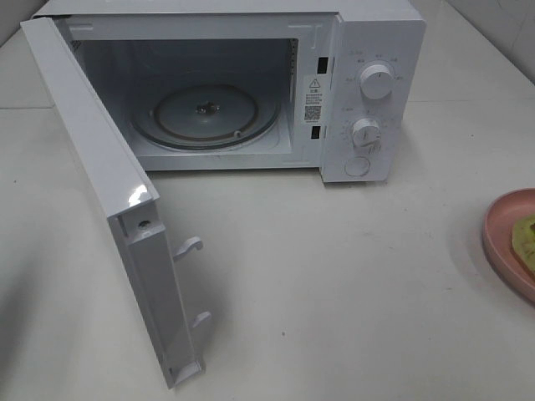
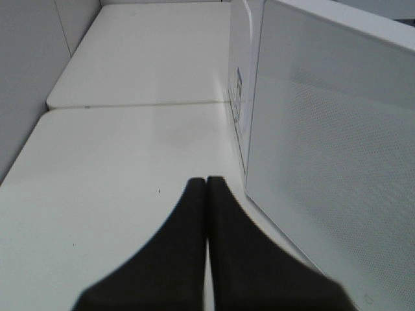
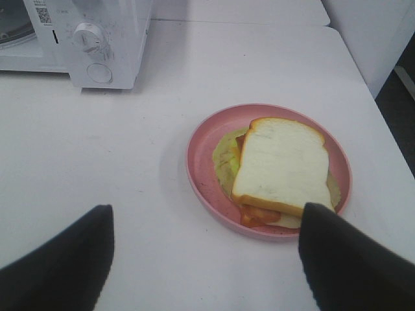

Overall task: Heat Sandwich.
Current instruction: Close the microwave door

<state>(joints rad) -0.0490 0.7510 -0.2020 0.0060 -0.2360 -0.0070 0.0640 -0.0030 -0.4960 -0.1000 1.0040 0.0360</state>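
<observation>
Showing a pale, off-white surface (image 1: 334, 284) under even indoor light, with a seam running between two tabletop panels in the left wrist view and plain light wall panels rising behind. Standing at the back of the surface: a white microwave (image 1: 376, 50), its door (image 1: 109, 192) swung wide open toward the left, baring a round glass turntable (image 1: 209, 117) inside. Carrying two round knobs (image 1: 376, 82) on the control panel, one above the other, and a round button below them. Bearing a small sticker (image 1: 314, 102) on the inner frame, with a warning triangle and a QR code; lettering too small for reading. Resting well apart from the microwave, at the right edge of the exterior view: a round pink plate (image 3: 201, 175) holding the sandwich (image 3: 282, 168), white bread on top, green leaf and orange filling peeking out beneath. Hanging just before the plate: the right end effector (image 3: 207, 259), fingers spread wide, gripping nothing. Sitting beside the open door's outer face: the left end effector (image 2: 207, 188), fingers pressed together, empty.
</observation>
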